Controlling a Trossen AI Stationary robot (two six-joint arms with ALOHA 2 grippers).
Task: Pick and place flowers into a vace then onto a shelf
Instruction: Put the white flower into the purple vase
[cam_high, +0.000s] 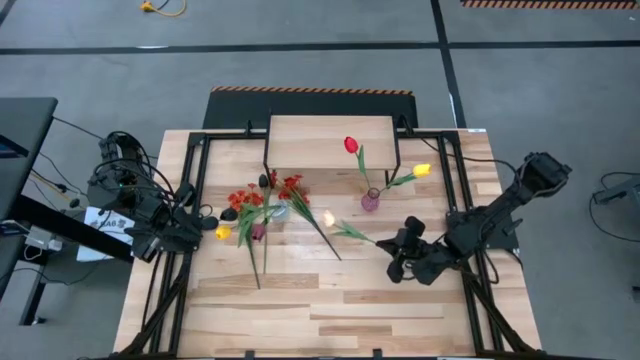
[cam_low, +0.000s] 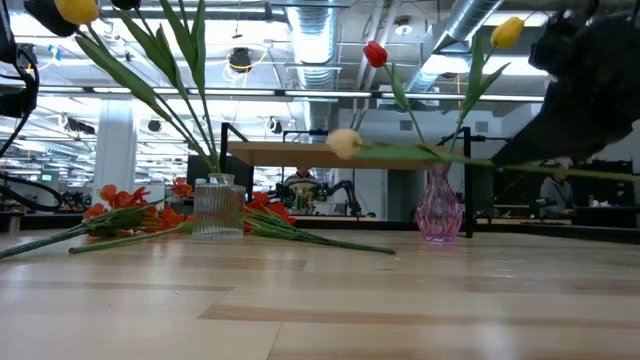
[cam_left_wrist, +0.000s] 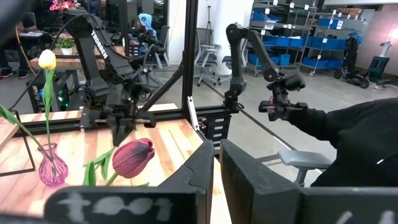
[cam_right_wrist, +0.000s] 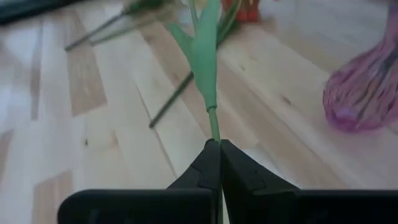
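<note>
Right wrist view: claw (cam_right_wrist: 214, 163) pinches slender green stem (cam_right_wrist: 213, 121).

- Slatted wooden table (cam_high: 330, 310) fills the middle of the high view; everything below is placed against it.
- Black frame bars (cam_high: 190, 200) run along the table's left and right edges.
- Grey floor (cam_high: 90, 60) surrounds the table.
- Yellow cable (cam_high: 160, 8) lies on the floor well beyond the table's far edge.
- Striped hazard tape (cam_high: 310, 90) runs just past the far edge.
- Blue shelving bins (cam_left_wrist: 311, 43) stand far behind the table.
</note>
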